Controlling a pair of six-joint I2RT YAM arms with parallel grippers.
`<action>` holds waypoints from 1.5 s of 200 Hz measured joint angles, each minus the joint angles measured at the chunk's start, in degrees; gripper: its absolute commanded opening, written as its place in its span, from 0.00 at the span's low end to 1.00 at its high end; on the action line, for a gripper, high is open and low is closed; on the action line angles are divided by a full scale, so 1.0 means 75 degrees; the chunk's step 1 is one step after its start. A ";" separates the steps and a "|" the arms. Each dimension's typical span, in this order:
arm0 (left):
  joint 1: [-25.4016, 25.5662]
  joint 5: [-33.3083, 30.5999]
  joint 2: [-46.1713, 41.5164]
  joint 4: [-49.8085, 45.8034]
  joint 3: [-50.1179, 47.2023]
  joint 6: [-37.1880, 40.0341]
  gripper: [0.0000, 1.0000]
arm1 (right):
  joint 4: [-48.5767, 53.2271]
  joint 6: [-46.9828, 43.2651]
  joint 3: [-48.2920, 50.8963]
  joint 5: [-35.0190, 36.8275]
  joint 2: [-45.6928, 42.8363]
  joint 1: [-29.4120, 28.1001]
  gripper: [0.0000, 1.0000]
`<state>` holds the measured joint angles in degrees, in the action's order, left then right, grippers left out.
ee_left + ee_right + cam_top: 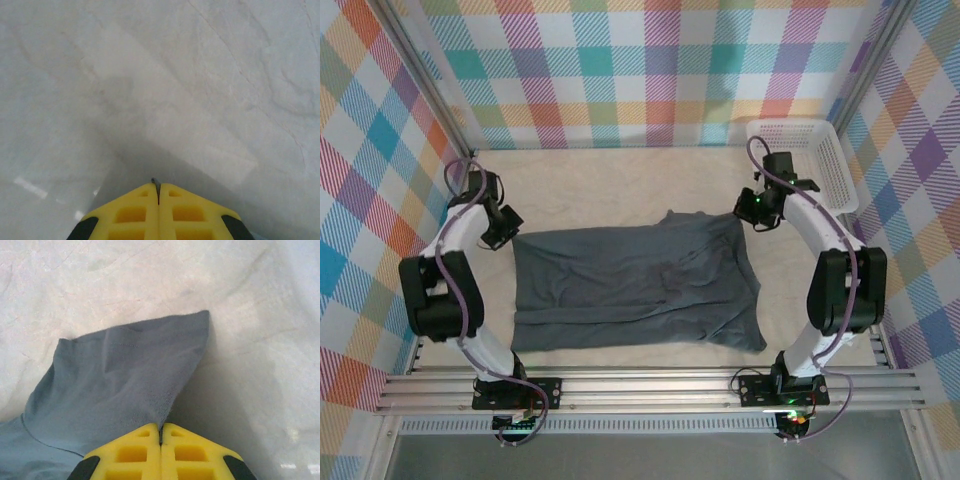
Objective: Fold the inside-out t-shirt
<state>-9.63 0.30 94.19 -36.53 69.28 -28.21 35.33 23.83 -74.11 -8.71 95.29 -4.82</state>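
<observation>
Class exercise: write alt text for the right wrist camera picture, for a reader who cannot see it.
The right gripper has its yellow jaws shut on a corner of a grey t-shirt over a pale table. The cloth fans out up and left from the jaws and casts a shadow to its right.

The inside-out t-shirt (635,290) is a plain dark slate-grey garment of thin, soft fabric with no print. It lies spread nearly flat as a rough rectangle across the middle of the table (620,180), its long side running left to right. Shallow creases cross its surface, a small bump of cloth breaks the far edge, the far right corner stands raised in a narrow peak, and the near right corner flares outward.
</observation>
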 measured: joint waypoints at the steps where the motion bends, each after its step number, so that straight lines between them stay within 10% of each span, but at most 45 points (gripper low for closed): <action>1: 0.0000 0.0003 -0.0064 0.0003 -0.0047 -0.0017 0.00 | -0.0009 0.0009 0.0026 0.0000 -0.0020 0.0003 0.00; 223: -0.0012 -0.0886 -0.2993 -0.0898 -0.3363 -0.1102 0.00 | 0.0618 0.0915 0.4304 -0.0163 -0.3267 0.0055 0.06; 260: -0.0009 -0.1052 -0.3252 -0.0892 -0.3678 -0.1373 0.35 | 0.0737 0.0973 0.4351 0.0052 -0.3104 0.0058 0.32; 300: 0.0047 -0.1078 -0.3742 -0.0918 -0.3445 -0.1288 0.38 | 0.1364 0.0938 0.3246 0.0420 -0.3016 0.0093 0.44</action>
<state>-9.28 -7.79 66.13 -43.42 43.44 -37.87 45.56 30.87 -49.76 -5.56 72.66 -4.12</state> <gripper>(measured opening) 0.379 0.429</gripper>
